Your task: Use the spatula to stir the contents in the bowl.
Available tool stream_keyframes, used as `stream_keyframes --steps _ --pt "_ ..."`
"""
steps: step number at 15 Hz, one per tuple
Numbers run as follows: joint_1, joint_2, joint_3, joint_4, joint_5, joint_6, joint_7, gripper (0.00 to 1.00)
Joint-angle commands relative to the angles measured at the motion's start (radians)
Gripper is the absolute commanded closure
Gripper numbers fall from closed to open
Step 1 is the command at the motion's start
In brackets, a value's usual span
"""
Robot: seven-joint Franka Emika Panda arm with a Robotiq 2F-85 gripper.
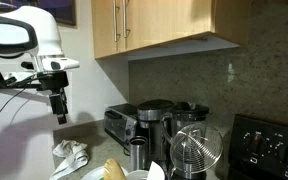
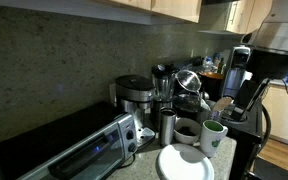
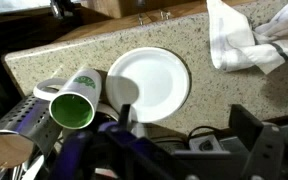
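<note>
The white plate [image 3: 162, 70] sits on the speckled counter, just ahead of my gripper [image 3: 189, 140] in the wrist view. It also shows in both exterior views, low in the frame [image 1: 142, 176] [image 2: 184, 165]. A yellowish-tan spatula [image 1: 114, 168] stands in a steel utensil holder in an exterior view. My gripper [image 1: 60, 112] [image 2: 227, 110] hangs well above the counter, off to the side of the plate. It is open, with nothing between its fingers [image 3: 249, 125].
A green-lined mug [image 3: 74, 108] and a steel cup [image 1: 137, 153] stand beside the plate. A crumpled white cloth [image 3: 246, 42] lies on the counter. A toaster oven [image 2: 69, 150], a coffee maker [image 1: 154, 118], a round wire strainer and a stove [image 1: 269, 145] crowd the back. Cabinets [image 1: 154, 25] hang overhead.
</note>
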Motion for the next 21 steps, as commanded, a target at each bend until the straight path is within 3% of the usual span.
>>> stream_keyframes --steps 1,10,13,18,20,21 --pt "-0.008 0.0 0.005 0.003 0.005 -0.004 -0.005 0.0" --pt "-0.008 -0.01 -0.001 0.001 0.003 -0.011 -0.009 0.0" --pt "-0.038 -0.053 -0.04 0.008 -0.044 -0.04 -0.042 0.0" --pt "-0.132 -0.137 -0.169 0.025 -0.159 -0.133 -0.124 0.0" --pt "-0.15 -0.167 -0.142 -0.04 -0.134 -0.064 -0.061 0.0" --pt "-0.146 -0.156 -0.033 -0.037 -0.065 -0.045 0.083 0.0"
